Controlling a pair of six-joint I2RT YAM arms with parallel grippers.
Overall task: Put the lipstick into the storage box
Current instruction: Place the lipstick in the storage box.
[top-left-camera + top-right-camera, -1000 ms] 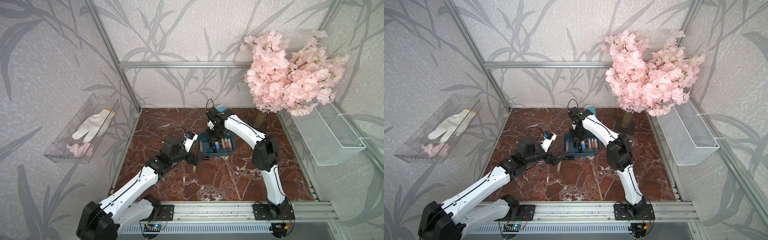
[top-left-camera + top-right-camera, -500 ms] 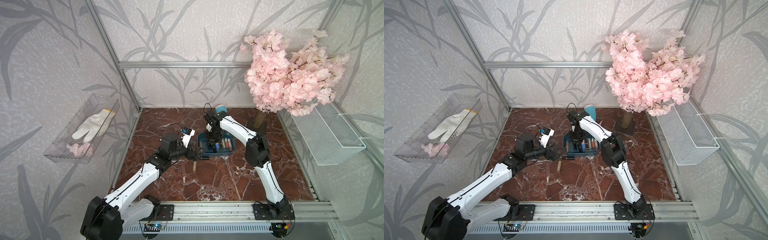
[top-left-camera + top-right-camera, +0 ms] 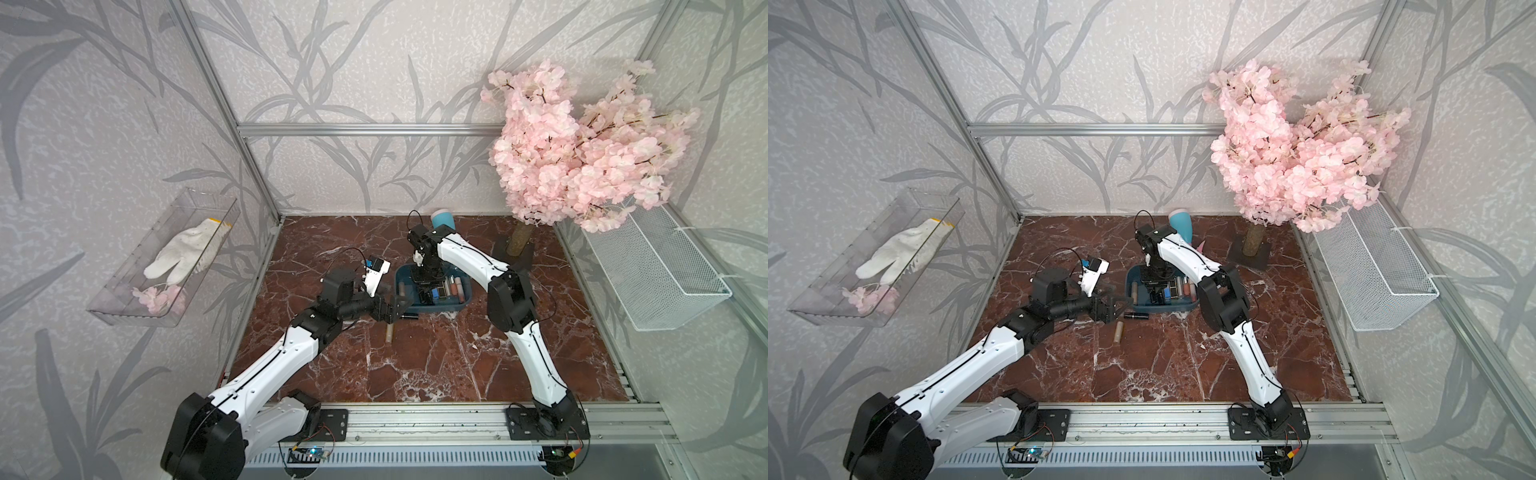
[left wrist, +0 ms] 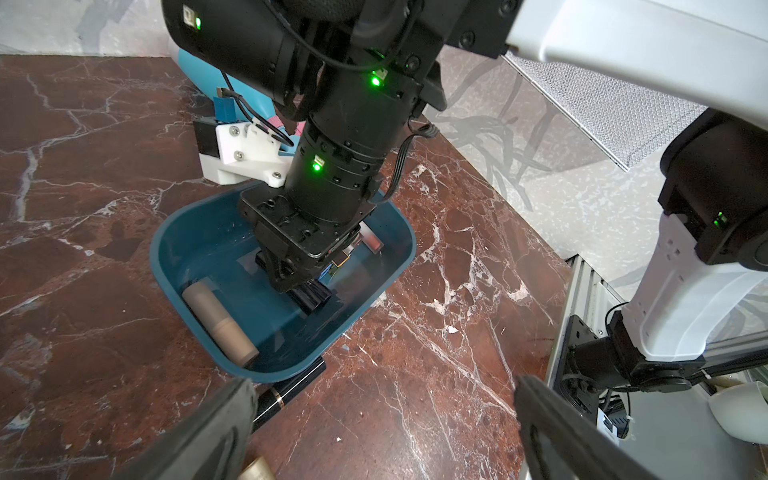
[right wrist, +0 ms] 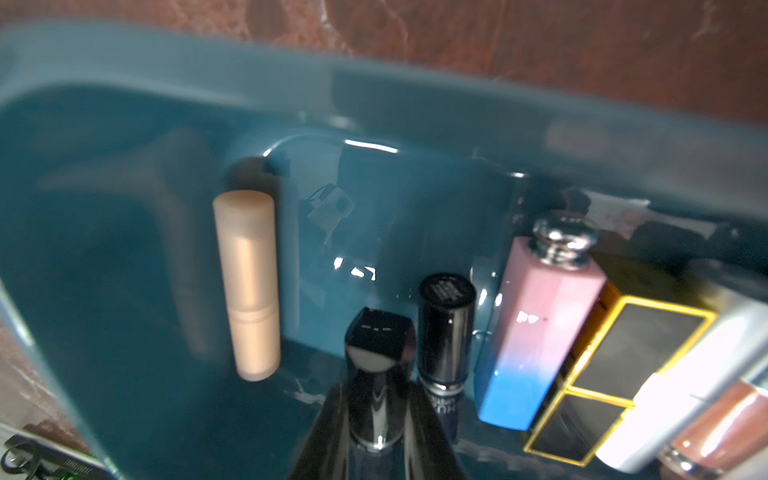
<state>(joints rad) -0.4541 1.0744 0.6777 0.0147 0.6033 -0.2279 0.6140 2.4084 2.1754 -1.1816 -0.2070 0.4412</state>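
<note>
So the right gripper (image 5: 376, 392) is clamped on a glossy black square-capped lipstick (image 5: 379, 338), down inside the dark teal-blue plastic storage box (image 5: 415, 95) (other tubes (image 5: 247, 282) lie there too). The left gripper (image 4: 382, 436) sits just outside, jaws wide.

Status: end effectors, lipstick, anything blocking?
Right end effector shut on square-capped black lipstick, inside storage box. Left end effector open by slim black lipstick outside box wall. Beige lipstick loose on table. Right arm fills box.

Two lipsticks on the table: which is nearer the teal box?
The glossy black lipstick, alongside the dark teal plastic storage box; the tan lipstick lies farther out.
</note>
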